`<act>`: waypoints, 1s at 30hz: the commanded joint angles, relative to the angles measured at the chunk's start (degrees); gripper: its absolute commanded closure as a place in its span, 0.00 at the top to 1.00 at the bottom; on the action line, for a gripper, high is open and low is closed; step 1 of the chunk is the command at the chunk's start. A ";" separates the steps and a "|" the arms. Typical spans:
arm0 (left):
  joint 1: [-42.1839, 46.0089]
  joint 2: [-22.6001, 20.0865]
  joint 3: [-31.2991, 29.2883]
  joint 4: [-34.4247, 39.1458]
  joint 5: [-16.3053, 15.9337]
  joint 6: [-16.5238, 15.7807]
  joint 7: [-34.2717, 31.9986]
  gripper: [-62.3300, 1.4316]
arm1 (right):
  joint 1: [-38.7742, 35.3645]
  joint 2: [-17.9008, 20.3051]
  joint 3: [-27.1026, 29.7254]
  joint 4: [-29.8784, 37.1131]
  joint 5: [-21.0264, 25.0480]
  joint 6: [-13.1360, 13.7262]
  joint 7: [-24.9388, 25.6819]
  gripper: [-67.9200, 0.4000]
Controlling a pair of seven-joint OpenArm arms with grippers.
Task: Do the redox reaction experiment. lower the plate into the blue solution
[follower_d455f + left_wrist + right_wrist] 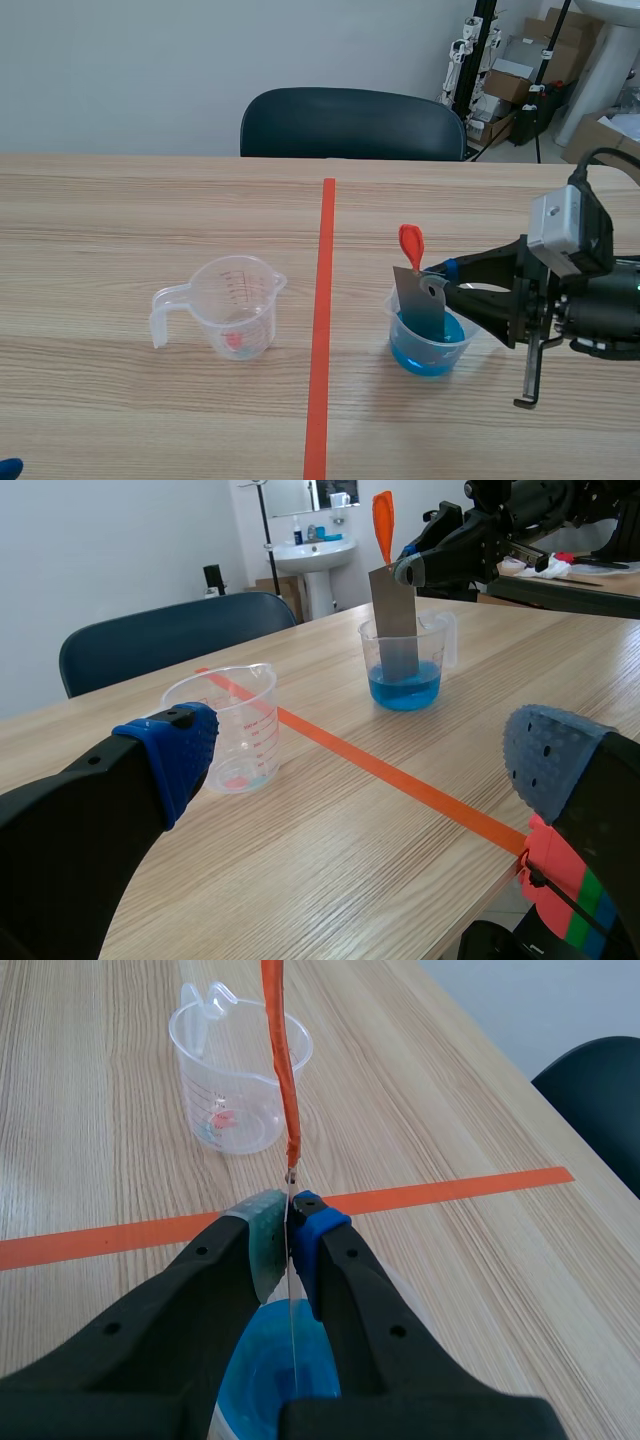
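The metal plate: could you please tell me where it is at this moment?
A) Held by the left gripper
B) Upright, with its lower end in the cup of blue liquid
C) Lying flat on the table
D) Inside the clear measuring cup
B: the plate stands upright with its lower end inside the cup of blue liquid, pinched near its top by the right gripper.

The grey metal plate (418, 300) stands nearly upright in a small clear cup (466, 340) on the bench (120, 400). Its lower end is dipped in the blue solution (448, 352) that fills the cup's bottom. An orange-red strip (411, 244) rises from the plate's top edge, which the right claw (443, 270) pinches.
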 commanded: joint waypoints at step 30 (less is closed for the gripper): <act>0.13 0.28 -0.13 0.35 -0.17 -0.02 -2.62 0.97 | 0.70 -0.81 1.01 0.26 0.83 0.00 -1.27 0.01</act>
